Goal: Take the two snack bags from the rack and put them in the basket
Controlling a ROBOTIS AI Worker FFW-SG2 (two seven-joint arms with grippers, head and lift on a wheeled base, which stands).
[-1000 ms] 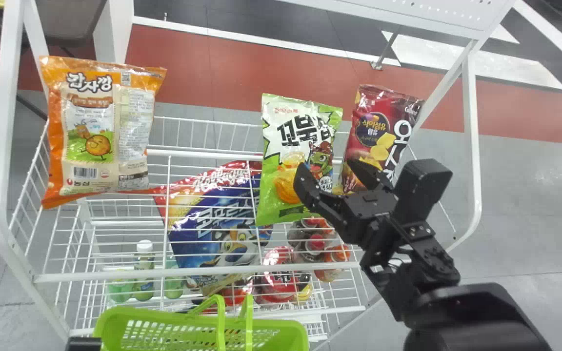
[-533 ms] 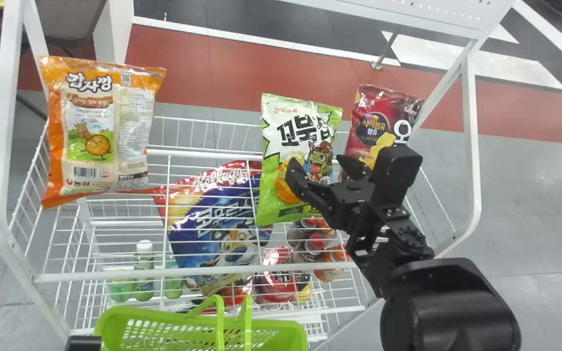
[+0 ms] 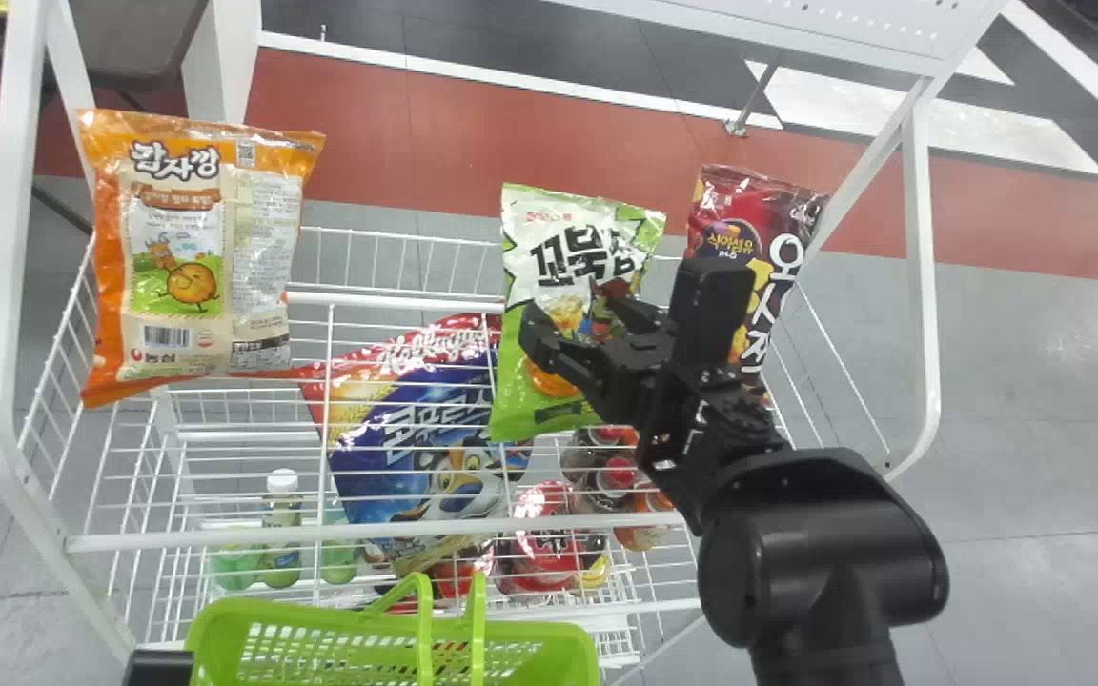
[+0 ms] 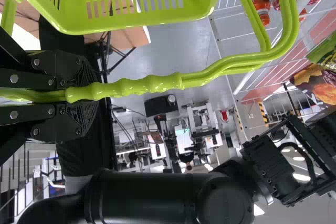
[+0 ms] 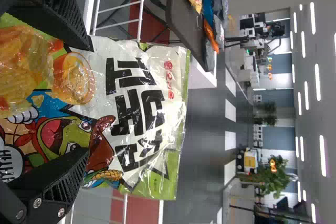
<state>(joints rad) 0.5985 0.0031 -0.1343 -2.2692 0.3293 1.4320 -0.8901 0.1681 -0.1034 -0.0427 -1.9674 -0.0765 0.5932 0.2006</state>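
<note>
You have the right hand (image 3: 570, 312) over the lower half of the green snack bag (image 3: 576, 257), with its two fingers spread apart. The bag lies directly in front of that hand. In your right wrist view, the bag is wider than the gap between the fingertips, and its printed top reaches out past them. You can't tell whether either finger touches it.

Just to the right of the green bag is the red snack bag (image 3: 778, 229), partly covered by the hand and arm. The orange snack bag (image 3: 196, 257) is well apart, at the left side of the rack (image 3: 368, 538).

Your left hand (image 3: 158, 669) is at the head view's bottom edge, beside the left end of the green basket (image 3: 568, 643). The left wrist view shows you its fingers clamped on the basket's handle (image 4: 152, 83).
</note>
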